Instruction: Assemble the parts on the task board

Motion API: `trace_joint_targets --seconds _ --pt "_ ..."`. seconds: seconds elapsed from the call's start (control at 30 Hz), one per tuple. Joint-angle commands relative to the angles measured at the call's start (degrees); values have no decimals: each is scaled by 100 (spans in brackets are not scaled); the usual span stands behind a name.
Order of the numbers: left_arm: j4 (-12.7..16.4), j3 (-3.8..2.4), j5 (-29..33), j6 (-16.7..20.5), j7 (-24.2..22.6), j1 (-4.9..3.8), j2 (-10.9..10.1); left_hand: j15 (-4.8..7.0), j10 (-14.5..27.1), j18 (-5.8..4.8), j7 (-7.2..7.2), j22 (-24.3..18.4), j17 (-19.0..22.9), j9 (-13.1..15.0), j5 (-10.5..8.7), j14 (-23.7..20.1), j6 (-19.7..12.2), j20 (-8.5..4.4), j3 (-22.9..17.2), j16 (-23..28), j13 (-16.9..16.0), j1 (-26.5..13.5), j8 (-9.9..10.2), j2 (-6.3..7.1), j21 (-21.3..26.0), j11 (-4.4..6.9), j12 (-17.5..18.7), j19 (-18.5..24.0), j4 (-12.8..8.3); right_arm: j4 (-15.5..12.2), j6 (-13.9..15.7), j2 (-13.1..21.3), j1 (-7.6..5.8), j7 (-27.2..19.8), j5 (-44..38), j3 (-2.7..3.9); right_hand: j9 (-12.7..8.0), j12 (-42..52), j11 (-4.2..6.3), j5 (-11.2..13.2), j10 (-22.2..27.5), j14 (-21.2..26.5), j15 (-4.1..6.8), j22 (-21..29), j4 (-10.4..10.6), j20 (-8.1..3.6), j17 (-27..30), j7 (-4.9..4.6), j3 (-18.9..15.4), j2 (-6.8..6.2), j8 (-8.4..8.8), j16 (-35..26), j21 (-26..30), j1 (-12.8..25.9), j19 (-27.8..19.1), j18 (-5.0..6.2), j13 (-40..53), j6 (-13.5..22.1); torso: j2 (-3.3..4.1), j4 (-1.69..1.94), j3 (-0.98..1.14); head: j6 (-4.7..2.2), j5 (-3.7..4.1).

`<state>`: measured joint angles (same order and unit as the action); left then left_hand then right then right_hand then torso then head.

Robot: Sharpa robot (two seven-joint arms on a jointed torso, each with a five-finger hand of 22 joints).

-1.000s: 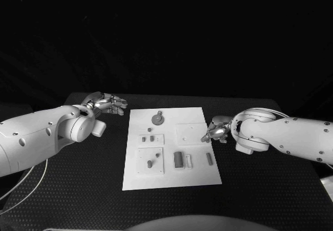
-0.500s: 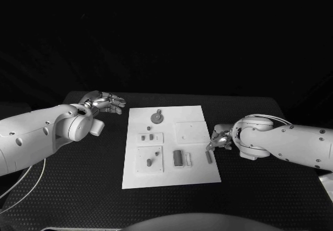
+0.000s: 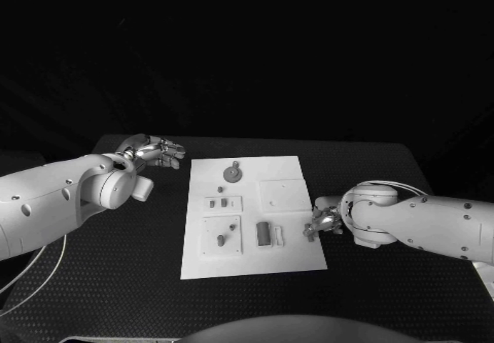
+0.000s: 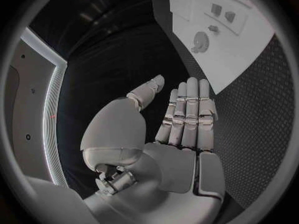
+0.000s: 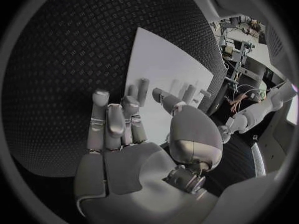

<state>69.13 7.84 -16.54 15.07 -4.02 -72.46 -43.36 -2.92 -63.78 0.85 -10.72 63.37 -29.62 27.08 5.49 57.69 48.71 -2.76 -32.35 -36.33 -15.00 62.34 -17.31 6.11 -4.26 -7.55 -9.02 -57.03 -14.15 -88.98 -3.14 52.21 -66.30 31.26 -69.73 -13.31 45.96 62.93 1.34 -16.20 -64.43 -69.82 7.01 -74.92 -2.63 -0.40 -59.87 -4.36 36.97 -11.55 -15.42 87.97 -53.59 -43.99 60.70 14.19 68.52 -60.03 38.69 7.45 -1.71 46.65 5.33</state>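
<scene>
My left hand [image 3: 156, 151] hangs over the black table [image 3: 123, 257] off the far left corner of the task board [image 3: 252, 266], fingers [image 4: 187, 109] straight, side by side and released, nothing in them. The board is a white rectangle lying flat in the middle of the table, long side running away from me. At its far end sits a round toothed part [image 3: 235, 174] with a small knob. Nearer, on the left half, an oblong plate carries two little blocks [image 3: 219, 204], and below it another plate has a slanted peg [image 3: 221, 242]. To the right lies a plain raised square [image 3: 282, 195], and nearer me a dark upright block [image 3: 265, 234] beside a pale strip. My right hand [image 3: 322, 221] is down at the board's right edge, fingers [image 5: 115, 122] curled over a small dark bar [image 3: 310, 234] lying there; whether I'm actually grasping it I cannot tell
</scene>
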Motion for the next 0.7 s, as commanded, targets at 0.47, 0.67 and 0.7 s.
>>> trace_joint_targets --seconds 0.47,0.67,0.7 --pt "5 2 26 -104 -25 -7 27 -13 22 -19 13 -9 -13 -11 -9 37 -14 13 -1 28 5 -42 -28 -7 30 23 -28 25 36 220 -103 -344 314 18 -113 -24 -22 42 9 -22 33 82 -14 -107 -888 14 44 -51 -146 762 137 45 -43 -353 -24 81 -29 16 -2 8 0 23 -7" --pt "1 3 26 -96 -21 -7 5 -14 23 -19 13 -9 -14 -12 -9 37 -14 13 -1 29 6 -43 -28 -9 30 22 -28 25 37 226 -41 -416 391 10 -183 -24 -83 40 -14 -28 29 106 -32 -99 -1371 38 92 -68 -22 1096 213 38 -43 -667 -19 81 -54 38 -1 4 -1 47 -33" --pt "2 3 26 -98 -20 -7 3 -14 23 -19 13 -9 -15 -12 -9 37 -14 13 -1 30 6 -43 -28 -9 30 22 -28 25 37 223 -24 -421 391 4 -184 -24 -87 39 -15 -29 30 106 -34 -98 -1388 39 93 -69 -11 1114 219 38 -41 -696 -21 81 -56 42 -1 4 -1 47 -33"
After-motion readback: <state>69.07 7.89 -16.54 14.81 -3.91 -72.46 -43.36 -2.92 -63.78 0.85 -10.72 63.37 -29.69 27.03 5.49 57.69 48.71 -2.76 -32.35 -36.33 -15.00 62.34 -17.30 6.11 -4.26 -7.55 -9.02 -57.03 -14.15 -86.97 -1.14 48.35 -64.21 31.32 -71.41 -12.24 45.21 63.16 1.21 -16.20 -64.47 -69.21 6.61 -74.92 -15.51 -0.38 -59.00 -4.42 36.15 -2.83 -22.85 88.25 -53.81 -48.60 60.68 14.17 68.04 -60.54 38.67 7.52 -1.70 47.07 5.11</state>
